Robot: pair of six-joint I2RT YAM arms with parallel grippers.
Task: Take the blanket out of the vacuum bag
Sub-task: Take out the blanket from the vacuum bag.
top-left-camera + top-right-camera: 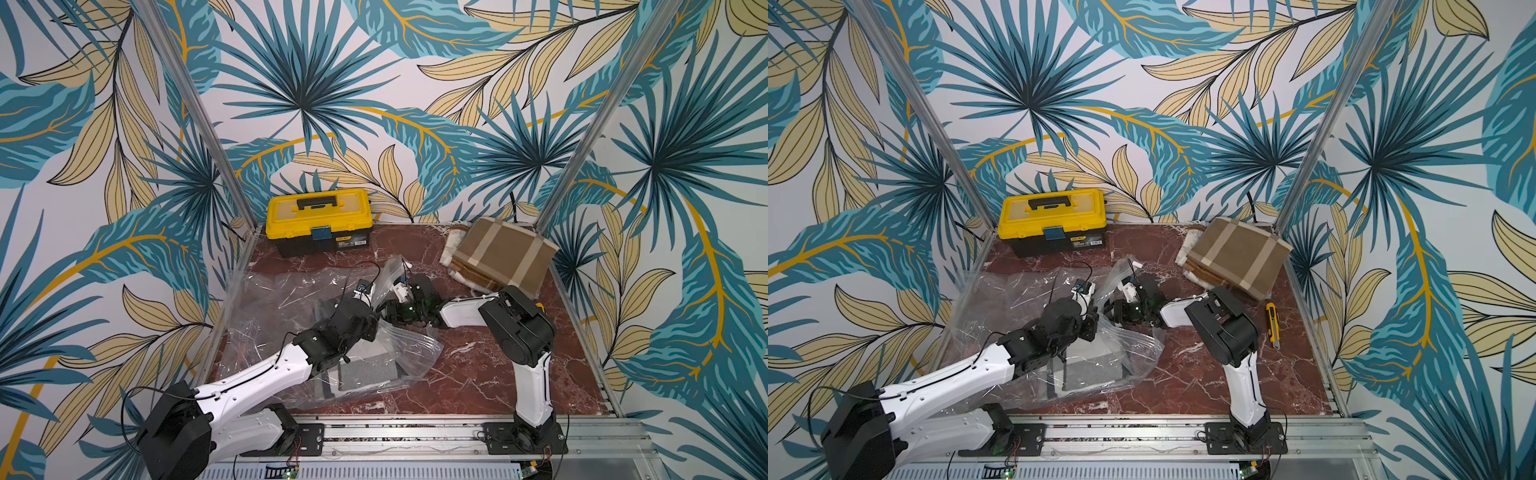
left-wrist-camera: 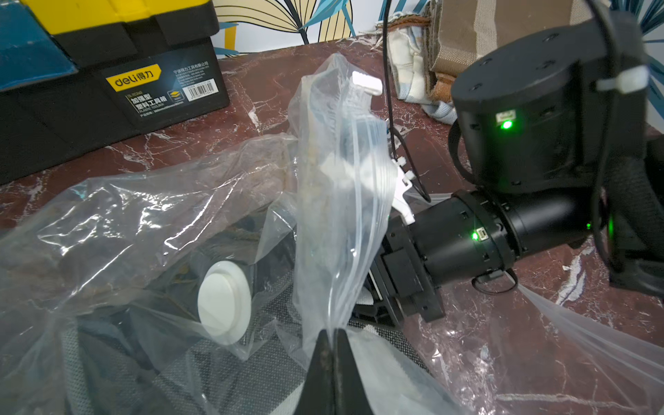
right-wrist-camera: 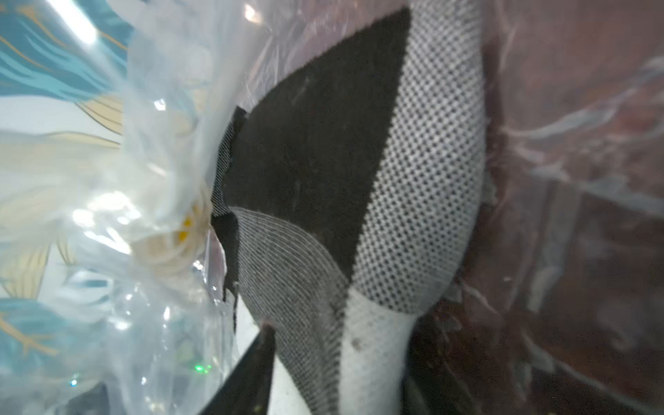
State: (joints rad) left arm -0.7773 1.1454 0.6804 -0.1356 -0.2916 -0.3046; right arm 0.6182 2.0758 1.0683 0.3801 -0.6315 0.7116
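Only the left wrist view shows the left gripper (image 2: 332, 341) clenched on a raised fold of the vacuum bag (image 2: 334, 201). Its two black fingertips are pressed together on the clear plastic near the zip edge. That view also shows the round white valve (image 2: 224, 301) and the small white slider clip (image 2: 366, 82) at the top of the lifted fold.

The right wrist view alone looks inside the bag. The blanket (image 3: 359, 161), patterned in black, grey and white, fills the picture, with one black finger (image 3: 255, 370) beside it. The other finger is hidden, so I cannot tell whether the right gripper (image 1: 1119, 311) grips the cloth.

In both top views the vacuum bag (image 1: 291, 291) lies crumpled on the left half of the marble table (image 1: 478, 374), and the blanket (image 1: 361, 370) is inside it near the front edge. A yellow utility knife (image 1: 1273, 320) shows fully in a top view, beside the right arm.

The left arm reaches forward over the bag. The right arm bends at the elbow and points its wrist sideways into the bag's mouth.
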